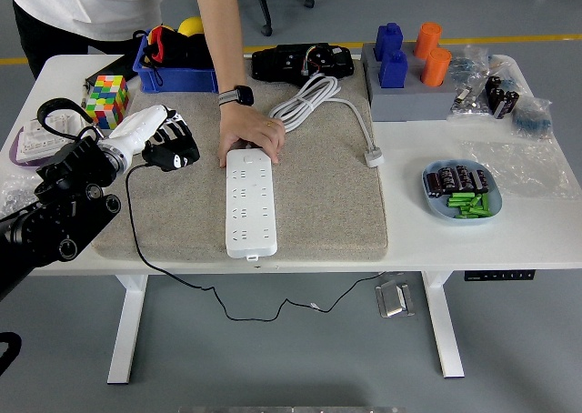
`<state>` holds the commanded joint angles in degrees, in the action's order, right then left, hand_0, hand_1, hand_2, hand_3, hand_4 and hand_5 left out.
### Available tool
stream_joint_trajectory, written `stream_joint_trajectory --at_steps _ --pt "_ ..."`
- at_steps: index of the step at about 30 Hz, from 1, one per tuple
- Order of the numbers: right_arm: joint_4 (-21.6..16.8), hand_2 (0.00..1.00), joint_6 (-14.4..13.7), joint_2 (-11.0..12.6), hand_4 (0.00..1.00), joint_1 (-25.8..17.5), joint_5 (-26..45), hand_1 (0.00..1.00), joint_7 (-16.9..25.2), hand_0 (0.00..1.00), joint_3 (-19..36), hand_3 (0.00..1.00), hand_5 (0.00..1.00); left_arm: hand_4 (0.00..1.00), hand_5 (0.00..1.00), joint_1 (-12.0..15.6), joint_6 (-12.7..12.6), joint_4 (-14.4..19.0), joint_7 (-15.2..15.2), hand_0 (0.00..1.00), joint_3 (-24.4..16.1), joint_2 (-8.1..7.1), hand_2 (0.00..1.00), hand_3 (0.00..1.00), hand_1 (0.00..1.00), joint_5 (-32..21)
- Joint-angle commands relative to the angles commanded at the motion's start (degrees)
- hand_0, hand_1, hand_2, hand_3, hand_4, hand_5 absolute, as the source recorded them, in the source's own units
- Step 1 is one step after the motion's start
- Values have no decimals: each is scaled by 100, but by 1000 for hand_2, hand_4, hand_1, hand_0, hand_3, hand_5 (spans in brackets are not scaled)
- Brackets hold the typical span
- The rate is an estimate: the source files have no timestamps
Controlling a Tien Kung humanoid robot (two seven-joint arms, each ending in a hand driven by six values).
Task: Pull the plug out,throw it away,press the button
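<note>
On the grey mat in the middle of the white table lies the white power strip, its long side pointing toward me, and no plug sits in its sockets as far as I can see. My left hand hangs over the left part of the mat, well apart from the strip, and its fingers are curled around a small black plug; a thin black cable drops from it, runs over the near table edge and hangs under the table. I judge that the plug is out and that I hold it to the side because the next step is to throw it away, though I cannot see any bin in the view. A person stands at the far side, and the person's hand presses flat on the far end of the strip, probably to keep it from sliding while the plug comes free. The button of the strip seems to be near that far end, under or just beside that hand, so I cannot tell its exact place. My right arm is not visible. A coiled white cord rests on the mat's far part, probably the strip's own.
</note>
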<state>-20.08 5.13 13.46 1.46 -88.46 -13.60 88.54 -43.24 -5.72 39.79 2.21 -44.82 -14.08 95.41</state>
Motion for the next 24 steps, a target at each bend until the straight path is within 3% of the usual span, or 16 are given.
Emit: stream_joint_trajectory --at_steps 1,6,7,12,13,18,20,24 --pt "2 724 1 -1 883 -2 -2 729 -1 767 0 713 658 729 2 0 17 -16 -4 648 5 1 535 591 545 -29" --pt "21 724 1 -4 883 -24 -18 729 -4 767 21 713 658 729 2 29 178 -64 34 648 -9 -14 535 591 545 -76" --pt "24 724 0 -3 883 -27 -21 729 -4 767 24 713 658 891 2 33 209 -64 47 748 -16 -17 702 760 743 -78" --pt "15 724 0 8 883 -16 -16 729 -3 767 -1 713 658 891 2 45 204 -32 -12 748 -34 -30 702 760 743 -11" --pt "10 724 2 11 883 -11 -8 729 -2 767 -12 713 658 958 18 45 189 -22 -27 849 -37 -29 855 894 862 -4" --pt "3 724 3 16 883 14 2 729 -1 767 -28 713 658 958 18 38 139 29 -69 849 -40 -34 855 894 862 30" --pt "4 724 3 21 883 17 4 729 0 767 -32 713 658 964 47 46 118 84 -82 864 -69 -44 906 928 892 59" --pt "15 724 2 33 883 16 -2 729 -1 767 -40 713 658 964 47 47 -52 392 -238 864 -136 -79 906 928 892 -3"
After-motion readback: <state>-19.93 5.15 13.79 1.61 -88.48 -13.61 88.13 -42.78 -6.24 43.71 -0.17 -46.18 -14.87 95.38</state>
